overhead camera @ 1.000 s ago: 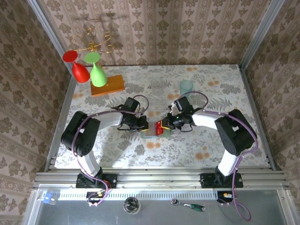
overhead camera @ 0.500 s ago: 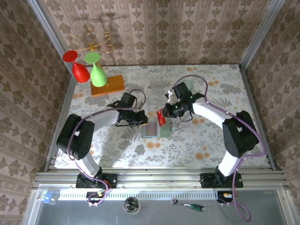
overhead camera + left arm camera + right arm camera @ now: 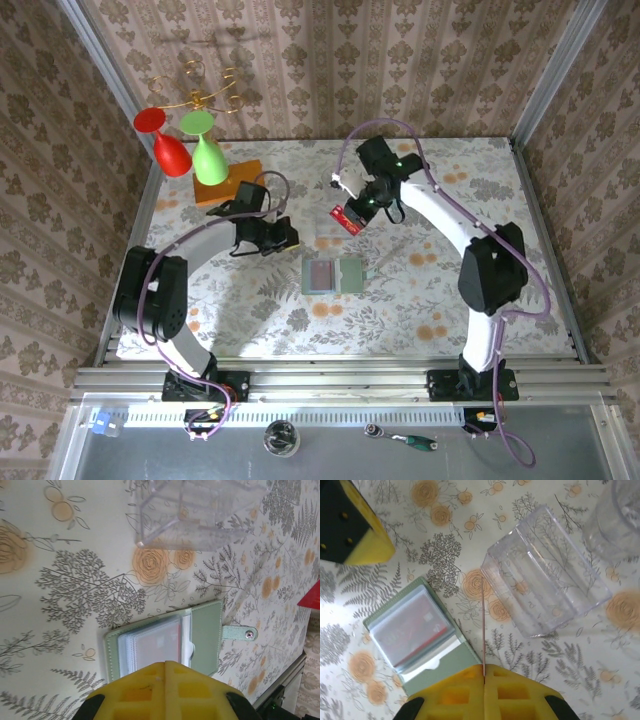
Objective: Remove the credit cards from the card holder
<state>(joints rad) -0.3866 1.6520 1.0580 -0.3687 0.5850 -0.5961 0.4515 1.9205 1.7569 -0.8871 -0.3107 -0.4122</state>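
The card holder lies open on the floral tablecloth, a pale green wallet with clear sleeves and a red credit card still inside them. My right gripper hangs above and behind the holder, shut on another red credit card. In the right wrist view that card is a thin edge-on line rising from the closed right gripper. My left gripper is off to the holder's left and behind it, shut with nothing held. The left wrist view shows the left gripper just short of the holder.
A clear rectangular plastic box sits on the table just behind the holder, with a clear glass beyond it. At the back left, a red glass and a green one hang upside down from a gold rack over an orange wooden block.
The right gripper has pulled a red card out of the holder, lifting it away toward the back. The left gripper has drawn off the holder, back and to the left.
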